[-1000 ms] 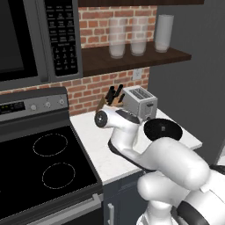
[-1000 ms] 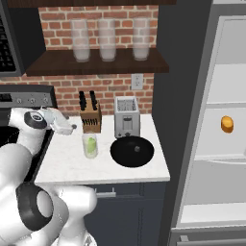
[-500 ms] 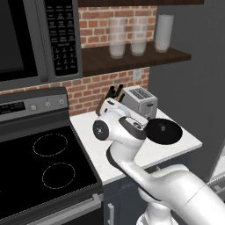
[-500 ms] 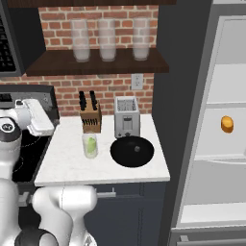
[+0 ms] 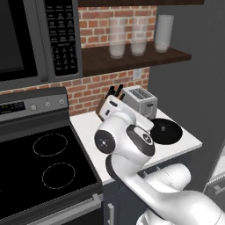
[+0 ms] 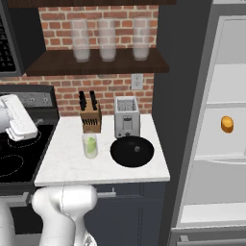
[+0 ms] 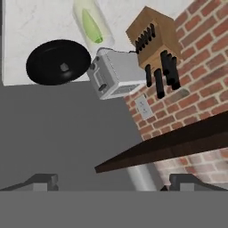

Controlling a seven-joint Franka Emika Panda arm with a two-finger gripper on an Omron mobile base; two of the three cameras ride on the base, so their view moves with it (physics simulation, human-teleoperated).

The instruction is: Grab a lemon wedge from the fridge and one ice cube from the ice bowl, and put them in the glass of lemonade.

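The glass of lemonade (image 6: 90, 145) stands on the white counter in front of the knife block, and a lime-green lemon wedge (image 7: 92, 26) sits inside it. Right of the glass lies the black ice bowl (image 6: 132, 152) with one small ice cube (image 7: 64, 67) in it. My gripper (image 7: 116, 182) is open, its fingertips (image 7: 44, 181) wide apart with nothing between them. My white hand (image 6: 18, 120) hangs over the stove side, well left of the glass. The fridge (image 6: 216, 153) stands open at the right. In the left base view my arm hides the glass.
A silver toaster (image 6: 126, 122) and a wooden knife block (image 6: 90, 117) stand against the brick wall. An orange fruit (image 6: 227, 124) rests on a fridge shelf. A dark shelf with frosted glasses (image 6: 106, 39) hangs above the counter. The black stove (image 5: 39, 162) lies to the left.
My arm has swung left, carrying the hand away from the glass to above the stove's edge. Nothing on the counter has moved.
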